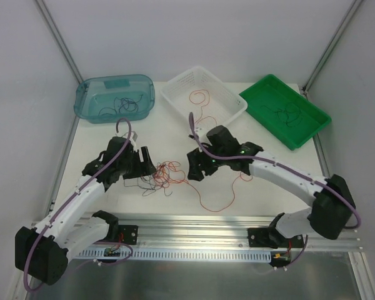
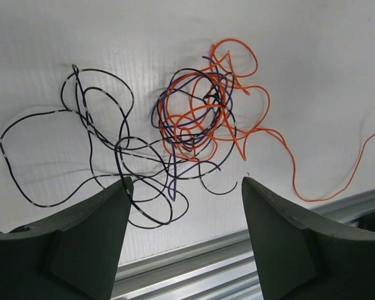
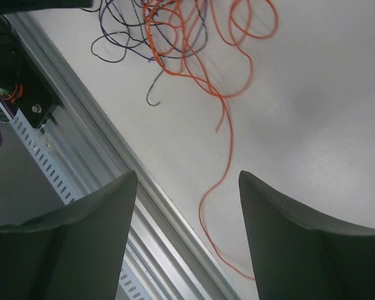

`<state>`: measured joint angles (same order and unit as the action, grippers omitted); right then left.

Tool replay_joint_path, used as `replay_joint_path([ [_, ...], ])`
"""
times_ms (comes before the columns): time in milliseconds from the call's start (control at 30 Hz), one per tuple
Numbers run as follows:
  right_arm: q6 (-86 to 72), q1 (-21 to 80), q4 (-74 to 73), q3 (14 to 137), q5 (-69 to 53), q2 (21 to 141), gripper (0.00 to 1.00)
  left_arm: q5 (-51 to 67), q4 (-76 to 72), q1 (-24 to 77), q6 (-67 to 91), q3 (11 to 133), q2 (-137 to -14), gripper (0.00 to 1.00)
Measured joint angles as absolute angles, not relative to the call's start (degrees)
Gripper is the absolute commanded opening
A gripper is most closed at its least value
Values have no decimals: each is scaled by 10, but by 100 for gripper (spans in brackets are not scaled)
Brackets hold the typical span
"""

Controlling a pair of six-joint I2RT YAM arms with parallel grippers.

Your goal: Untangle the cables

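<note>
Left wrist view: you have the left gripper (image 2: 185,187) with its two dark fingers (image 2: 94,237) spread wide and nothing between them; no wire is pinched by either one. Just ahead of the fingertips, roughly centred on the gap, lies the knot of hair-thin cables (image 2: 194,119). It is made of red-orange, black and thin purple strands wound together flat on the white table surface (image 2: 312,56). Its black loops (image 2: 87,125) spill out ahead of the finger at the left of that view, and one curl passes close by that tip.

In the right wrist view, your right gripper (image 3: 187,178) is likewise wide open and empty. A loose red-orange strand (image 3: 222,112) runs from the knot ahead of the tips back through the gap, lying on the table and not gripped. The aluminium rail (image 3: 112,156) runs beside the finger at the left of that view.

From the top external camera, the two grippers face each other with the knot between their tips. I judge this placing lets each arm take a different strand and draw it away from the other.

Well beyond the fingers stand three containers:
- a teal translucent plastic tub (image 1: 81,97) with black wires inside;
- a white mesh basket (image 1: 234,109) with a red-orange wire;
- a green plastic tray (image 1: 312,112) with black wires.

I take these to be bins for freed wires. The knot is not yet separated.
</note>
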<state>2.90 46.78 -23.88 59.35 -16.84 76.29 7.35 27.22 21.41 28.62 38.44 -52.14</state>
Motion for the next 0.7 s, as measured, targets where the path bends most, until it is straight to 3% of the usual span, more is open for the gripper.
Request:
replay_joint_path([
  [233, 33, 529, -95, 655, -215, 951, 60, 57, 244, 214, 329, 358, -569, 64],
  [467, 30, 536, -20, 700, -229, 1046, 53, 58, 201, 214, 351, 343, -605, 62],
  [567, 28, 539, -10, 714, -234, 1065, 45, 60, 184, 214, 355, 339, -624, 62],
  [700, 24, 545, 0, 724, -235, 1082, 28, 61, 170, 214, 359, 336, -638, 61],
])
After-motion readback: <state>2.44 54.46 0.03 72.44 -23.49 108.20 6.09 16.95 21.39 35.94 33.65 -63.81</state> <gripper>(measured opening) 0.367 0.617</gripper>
